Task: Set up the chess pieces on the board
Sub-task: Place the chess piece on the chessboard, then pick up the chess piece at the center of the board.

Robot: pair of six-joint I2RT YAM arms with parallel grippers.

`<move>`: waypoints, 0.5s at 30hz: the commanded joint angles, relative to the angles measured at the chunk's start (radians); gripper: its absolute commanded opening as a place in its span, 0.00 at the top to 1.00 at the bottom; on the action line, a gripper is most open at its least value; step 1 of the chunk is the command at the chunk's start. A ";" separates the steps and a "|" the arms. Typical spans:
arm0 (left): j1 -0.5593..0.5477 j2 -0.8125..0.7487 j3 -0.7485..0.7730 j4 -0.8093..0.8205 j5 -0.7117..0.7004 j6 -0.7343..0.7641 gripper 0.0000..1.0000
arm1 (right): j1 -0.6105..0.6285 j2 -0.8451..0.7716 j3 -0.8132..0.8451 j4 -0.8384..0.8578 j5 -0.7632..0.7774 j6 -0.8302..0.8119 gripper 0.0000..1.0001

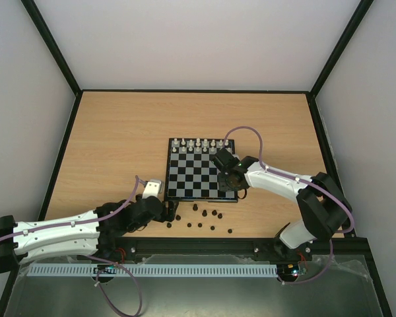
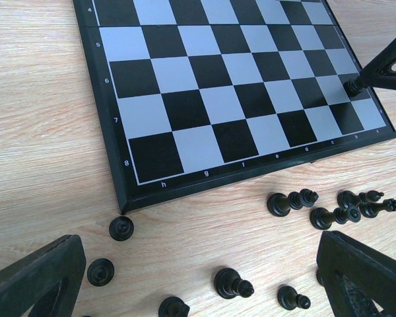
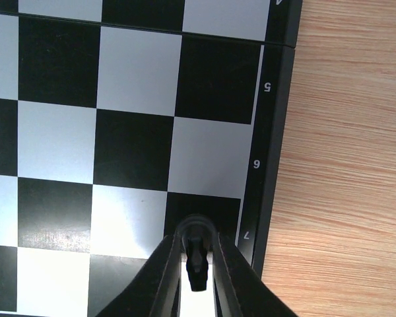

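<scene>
The board [image 1: 191, 178] lies mid-table, its near rows bare. My right gripper [image 3: 198, 241] is down over the board's [image 3: 132, 72] right edge. Its fingers are closed round a small black chess piece [image 3: 197, 264] that stands upright on the black square beside the 7 mark. The left wrist view shows those fingers [image 2: 358, 82] just above the board [image 2: 204, 99]. Several black chess pieces [image 1: 204, 214] lie scattered on the wood in front of the board. My left gripper [image 2: 198, 264] hovers open above them, several pieces between its fingers untouched.
A row of white pieces [image 1: 198, 143] stands along the board's far edge. Two upright pawns [image 2: 121, 228] [image 2: 100, 271] sit near the board's corner, and upright pieces [image 2: 290, 201] [image 2: 356, 205] cluster to the right. Black frame rails [image 1: 66, 139] border the wooden table.
</scene>
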 commanded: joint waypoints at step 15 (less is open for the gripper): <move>-0.010 -0.045 0.003 -0.026 -0.019 0.004 0.01 | 0.040 -0.317 -0.044 -0.153 -0.064 0.068 0.51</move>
